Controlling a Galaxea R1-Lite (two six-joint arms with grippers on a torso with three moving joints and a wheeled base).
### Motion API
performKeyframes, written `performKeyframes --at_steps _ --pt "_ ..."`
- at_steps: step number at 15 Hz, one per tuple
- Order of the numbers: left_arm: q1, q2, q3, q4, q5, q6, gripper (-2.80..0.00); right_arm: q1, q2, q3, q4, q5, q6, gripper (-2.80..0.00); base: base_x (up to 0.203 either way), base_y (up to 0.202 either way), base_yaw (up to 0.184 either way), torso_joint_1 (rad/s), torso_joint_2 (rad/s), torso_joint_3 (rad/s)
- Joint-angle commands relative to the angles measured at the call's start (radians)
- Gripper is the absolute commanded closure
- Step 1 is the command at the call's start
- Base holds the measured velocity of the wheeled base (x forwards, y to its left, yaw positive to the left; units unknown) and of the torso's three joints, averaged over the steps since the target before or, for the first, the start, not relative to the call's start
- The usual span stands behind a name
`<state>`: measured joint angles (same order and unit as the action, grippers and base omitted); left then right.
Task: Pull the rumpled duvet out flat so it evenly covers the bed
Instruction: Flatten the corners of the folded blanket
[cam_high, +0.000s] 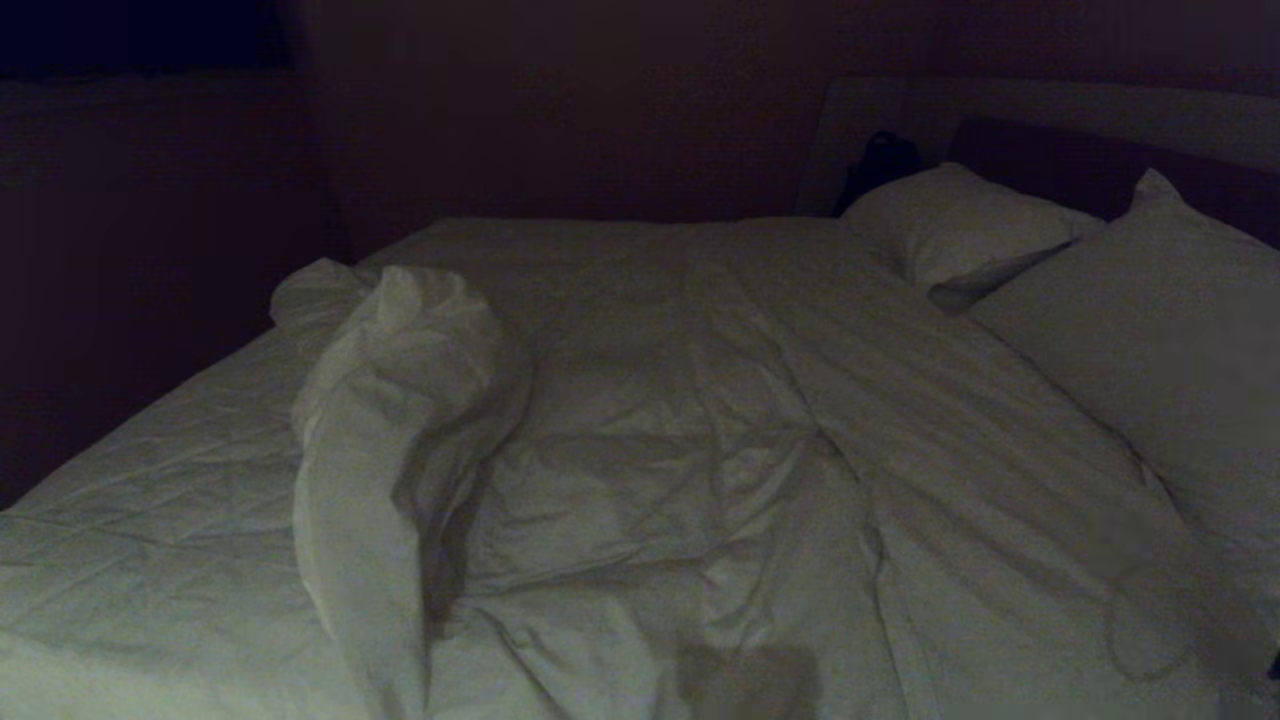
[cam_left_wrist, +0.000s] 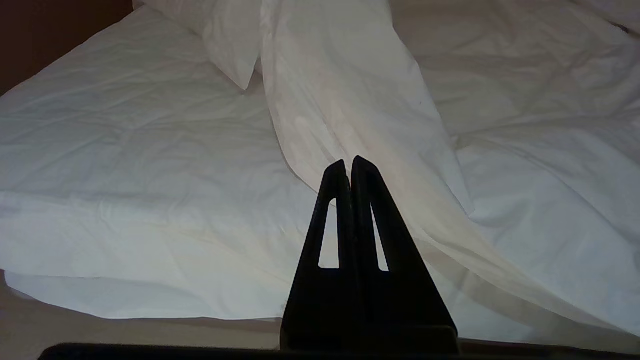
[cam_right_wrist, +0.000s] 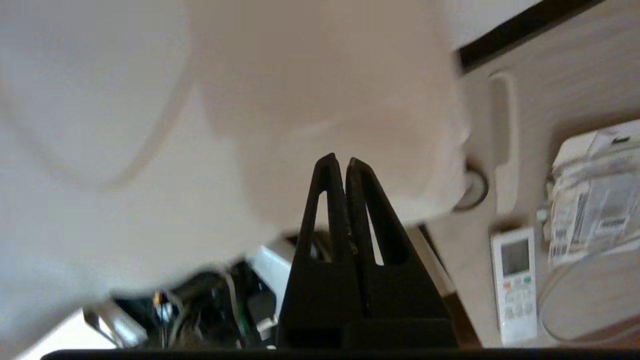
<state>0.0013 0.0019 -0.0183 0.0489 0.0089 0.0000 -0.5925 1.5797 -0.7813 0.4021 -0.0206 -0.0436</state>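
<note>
Head view: duvet (cam_high: 420, 420) heaped in a long ridge along bed (cam_high: 150, 480), bare sheet (cam_high: 170, 520) at left, most spreading undone. Left gripper (cam_left_wrist: 350, 162) pressed together, empty, over that ridge; right gripper (cam_right_wrist: 339, 161) likewise, beside pillows (cam_right_wrist: 325, 100).

Duvet (cam_high: 640, 420) bunched on bed (cam_high: 150, 470), ridge at left; pillows (cam_high: 1150, 340) at right, against headboard (cam_high: 1100, 160).
</note>
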Motion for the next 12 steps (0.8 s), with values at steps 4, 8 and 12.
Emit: performKeyframes --at_steps 4,8,12 --pt "0.000 0.000 0.000 0.000 0.000 0.000 0.00 -0.049 0.116 0.012 -0.164 0.004 -0.001 0.00 0.000 0.000 0.000 0.000 0.00 0.000" --pt "0.000 0.000 0.000 0.000 0.000 0.000 0.00 -0.085 0.241 0.049 -0.196 0.028 0.001 0.00 0.000 0.000 0.000 0.000 0.00 0.000" --pt "0.000 0.000 0.000 0.000 0.000 0.000 0.00 -0.099 0.320 0.143 -0.325 0.036 -0.001 0.00 0.000 0.000 0.000 0.000 0.00 0.000"
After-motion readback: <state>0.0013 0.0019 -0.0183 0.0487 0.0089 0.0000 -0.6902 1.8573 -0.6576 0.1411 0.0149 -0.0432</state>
